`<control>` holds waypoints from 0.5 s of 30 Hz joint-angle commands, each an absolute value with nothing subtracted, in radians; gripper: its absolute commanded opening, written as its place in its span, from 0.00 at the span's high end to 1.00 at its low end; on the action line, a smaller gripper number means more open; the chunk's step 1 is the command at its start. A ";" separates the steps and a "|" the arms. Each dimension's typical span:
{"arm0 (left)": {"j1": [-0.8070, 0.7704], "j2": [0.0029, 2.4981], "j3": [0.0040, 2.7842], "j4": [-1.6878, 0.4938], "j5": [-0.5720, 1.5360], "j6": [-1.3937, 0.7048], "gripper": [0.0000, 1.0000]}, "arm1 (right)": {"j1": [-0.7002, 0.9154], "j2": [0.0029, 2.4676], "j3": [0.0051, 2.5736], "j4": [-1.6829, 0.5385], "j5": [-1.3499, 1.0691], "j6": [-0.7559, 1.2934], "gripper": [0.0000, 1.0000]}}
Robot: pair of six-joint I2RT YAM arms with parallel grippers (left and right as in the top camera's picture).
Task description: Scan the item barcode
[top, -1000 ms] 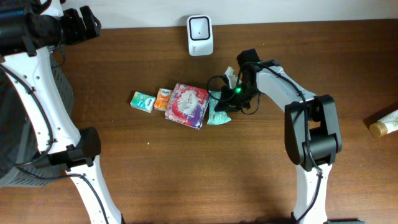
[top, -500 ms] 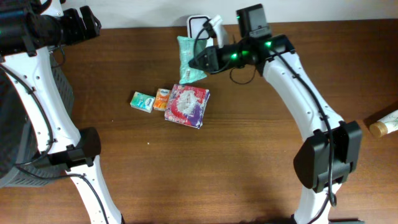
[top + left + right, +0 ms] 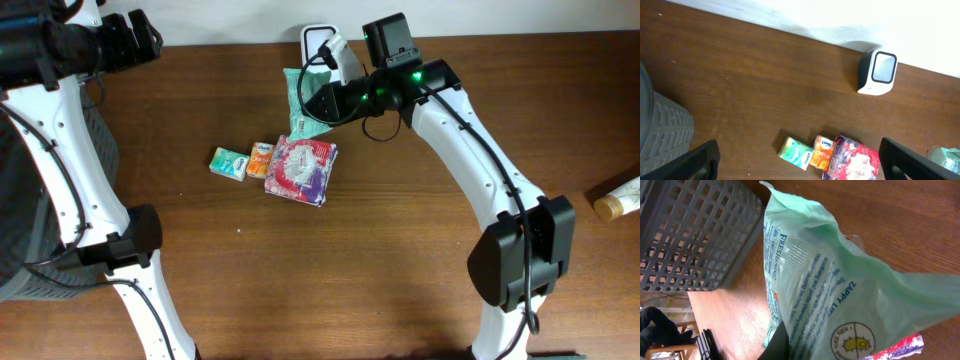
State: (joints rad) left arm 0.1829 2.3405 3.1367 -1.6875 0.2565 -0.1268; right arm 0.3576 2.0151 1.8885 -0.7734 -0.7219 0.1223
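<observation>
Brown table (image 3: 400,280); right gripper (image 3: 320,101) grips green packet (image 3: 297,88) (aloft) near scanner (image 3: 877,73).

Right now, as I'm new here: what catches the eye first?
The right gripper, shut on a green packet, holds it raised by the white scanner at the table's far edge. Three packs lie in a row mid-table, and the left gripper gapes open far left.

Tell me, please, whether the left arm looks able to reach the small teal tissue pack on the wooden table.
Probably yes: the left gripper is open and empty, bare table lies between it and the teal tissue pack; the right gripper holds its green pouch farther back.
</observation>
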 commanded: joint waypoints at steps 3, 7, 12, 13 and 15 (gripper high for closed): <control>0.188 2.343 3.135 -1.688 0.257 -0.115 0.01 | 0.366 2.004 1.897 -0.870 -0.494 0.113 0.96; 0.191 2.343 3.135 -1.688 0.257 -0.115 0.01 | 0.366 2.007 1.886 -1.103 0.130 0.294 0.96; 0.179 2.343 3.135 -1.688 0.257 -0.115 0.01 | 0.364 2.023 1.632 -1.163 0.574 0.499 0.96; 0.179 2.343 3.135 -1.688 0.257 -0.115 0.01 | 0.364 2.023 1.570 -1.155 0.619 0.545 0.95; 0.179 2.343 3.135 -1.688 0.257 -0.115 0.01 | 0.364 2.024 1.525 -1.127 0.613 0.544 0.84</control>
